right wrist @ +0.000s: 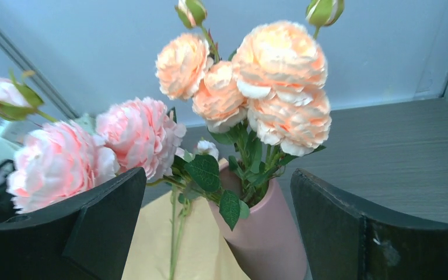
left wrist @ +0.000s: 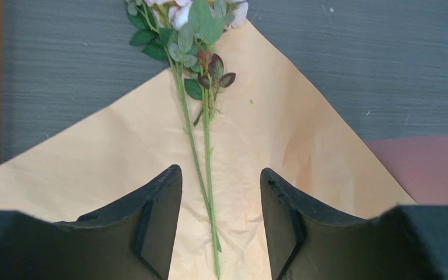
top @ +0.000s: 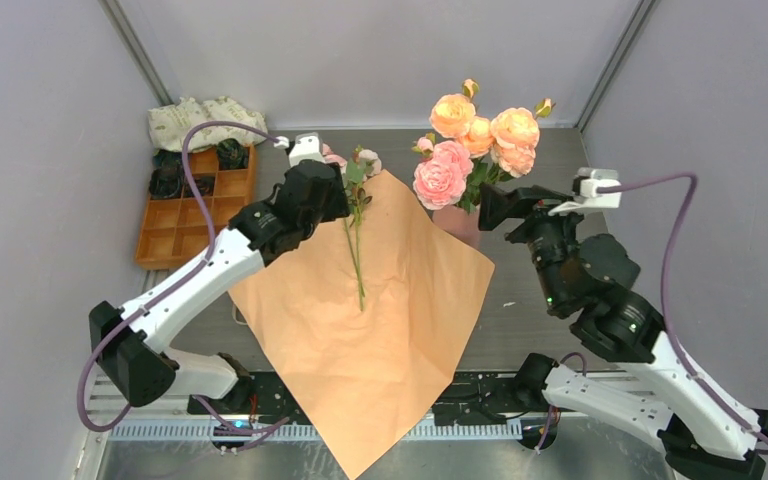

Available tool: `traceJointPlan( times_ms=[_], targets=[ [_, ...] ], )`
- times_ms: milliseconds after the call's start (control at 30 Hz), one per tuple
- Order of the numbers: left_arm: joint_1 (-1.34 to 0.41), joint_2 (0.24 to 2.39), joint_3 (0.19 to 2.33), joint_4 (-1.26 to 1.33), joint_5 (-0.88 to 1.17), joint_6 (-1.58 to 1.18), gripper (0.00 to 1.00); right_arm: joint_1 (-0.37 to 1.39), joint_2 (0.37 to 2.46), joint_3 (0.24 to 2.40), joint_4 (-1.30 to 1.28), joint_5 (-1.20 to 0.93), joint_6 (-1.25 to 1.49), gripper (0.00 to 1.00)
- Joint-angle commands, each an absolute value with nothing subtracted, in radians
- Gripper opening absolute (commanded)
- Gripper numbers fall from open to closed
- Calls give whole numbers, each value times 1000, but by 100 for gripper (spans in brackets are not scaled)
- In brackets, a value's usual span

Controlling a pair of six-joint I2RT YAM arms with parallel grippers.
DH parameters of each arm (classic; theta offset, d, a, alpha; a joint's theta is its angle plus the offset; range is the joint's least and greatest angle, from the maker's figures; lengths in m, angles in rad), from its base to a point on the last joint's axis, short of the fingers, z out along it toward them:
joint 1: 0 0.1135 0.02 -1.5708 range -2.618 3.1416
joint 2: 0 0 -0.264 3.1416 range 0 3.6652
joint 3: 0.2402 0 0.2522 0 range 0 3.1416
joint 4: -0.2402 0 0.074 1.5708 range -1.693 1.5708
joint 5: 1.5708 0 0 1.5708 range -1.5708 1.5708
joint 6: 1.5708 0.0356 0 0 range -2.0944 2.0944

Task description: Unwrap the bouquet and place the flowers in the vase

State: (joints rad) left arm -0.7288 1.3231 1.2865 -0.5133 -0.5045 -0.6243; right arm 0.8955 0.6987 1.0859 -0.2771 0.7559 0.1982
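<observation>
A grey wood-grain counter (top: pixel 530 300) sits inside pale walls, and the middle of it is covered by the unfolded peach wrapping paper (top: pixel 380 330), whose near corner hangs past the front edge.

The left tool (left wrist: pixel 219 175) is above that sheet with its jaws apart and nothing grasped. The last two rose stems (left wrist: pixel 207 151) lie flat on the paper, running between its fingers, with their leaves and pale blooms beyond the fingertips. The stems are thin and lie flat, so a closing pinch could gather paper with them or catch only one.

If the sheet is dragged, the trouble could spread. Its far edge lies just beside the vase (right wrist: pixel 262 239), though I cannot tell if they touch.

The right tool (right wrist: pixel 217 175) is spread wide and empty, with the vase just ahead between its fingers. Pink and peach roses (right wrist: pixel 280 76) crowd the vase's mouth and lean outward above the tool. A careless withdrawal could snag a leaf and tip this top-heavy load. The crowded mouth also leaves little room for two more stems.
</observation>
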Motion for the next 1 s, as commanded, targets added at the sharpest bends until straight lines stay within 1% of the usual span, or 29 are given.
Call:
traceJointPlan(
  times_ms=[0,100,200,400,467,533,667,833,967],
  targets=[
    [-672,1364,1338,-453,-387,-681,54,899,652,1159,-301,751,240,100],
    [-597,1442,1388,-479,-286,-729,54,899,663,1230,-391,713,293,100],
    [-501,1548,1457,-517,-166,-759,46,898,705,1313,-503,642,321,99],
    [-393,1824,1681,-635,-9,-769,33,899,695,1304,-513,568,303,99],
    [-385,1932,1759,-695,-6,-760,32,898,720,1329,-557,540,305,100],
    [-384,1989,1797,-720,-27,-754,31,899,751,1369,-609,523,312,99],
    [-382,2050,1805,-711,-86,-764,32,899,764,1381,-641,525,318,99],
    [-381,2113,1837,-726,-106,-766,32,899,741,1367,-636,548,319,100],
    [-380,2181,1900,-746,-131,-755,31,899,741,1363,-641,548,326,100]
  ],
)
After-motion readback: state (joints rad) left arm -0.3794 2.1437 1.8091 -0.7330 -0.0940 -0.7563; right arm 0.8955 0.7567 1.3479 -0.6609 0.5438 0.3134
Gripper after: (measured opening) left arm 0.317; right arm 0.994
